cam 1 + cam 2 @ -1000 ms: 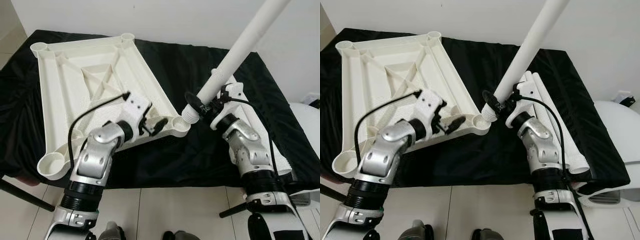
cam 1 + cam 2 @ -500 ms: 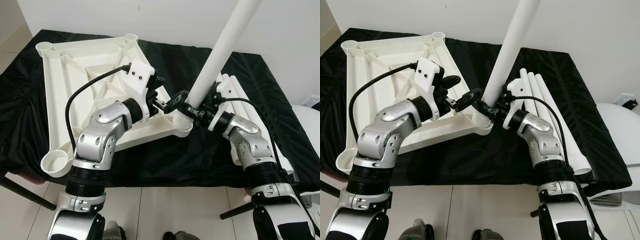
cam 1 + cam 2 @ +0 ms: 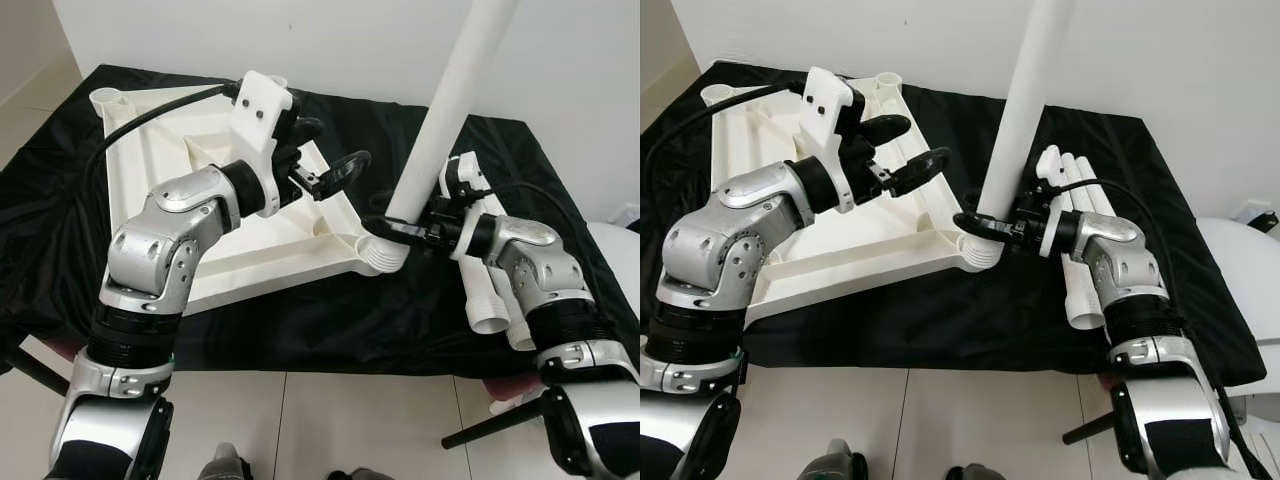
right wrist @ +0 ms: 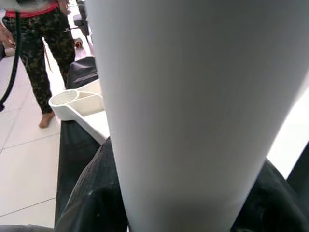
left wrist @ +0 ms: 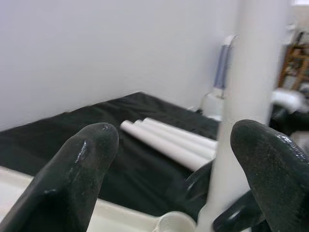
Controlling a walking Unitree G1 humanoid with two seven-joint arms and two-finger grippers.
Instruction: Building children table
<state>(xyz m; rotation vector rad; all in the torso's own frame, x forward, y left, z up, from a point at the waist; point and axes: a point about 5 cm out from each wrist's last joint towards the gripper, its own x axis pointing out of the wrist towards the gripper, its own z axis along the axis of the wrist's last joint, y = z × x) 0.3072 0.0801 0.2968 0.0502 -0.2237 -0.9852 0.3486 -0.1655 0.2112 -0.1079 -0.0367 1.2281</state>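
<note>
A white plastic table top [image 3: 170, 190] lies upside down on a black-draped surface, ribbed underside up, with round leg sockets at its corners. My right gripper [image 3: 395, 228] is shut on a long white table leg [image 3: 455, 95], which stands nearly upright with its threaded end at the near right corner socket [image 3: 385, 255]. My left gripper [image 3: 325, 160] is open, raised above the table top and just left of the leg, holding nothing. In the left wrist view the leg [image 5: 246, 96] stands partly behind its right fingertip. The leg [image 4: 193, 96] looms close in the right wrist view.
Spare white legs [image 3: 1080, 250] lie side by side on the black cloth [image 3: 300, 320] right of the table top. A white wall runs behind. In the right wrist view a person's legs [image 4: 34, 53] stand on the tiled floor beyond a far corner socket [image 4: 72, 101].
The leg has swung from a slant to nearly upright over the corner socket. My left gripper rose off the table top's edge and moved up toward the leg. The camera shifted too.
</note>
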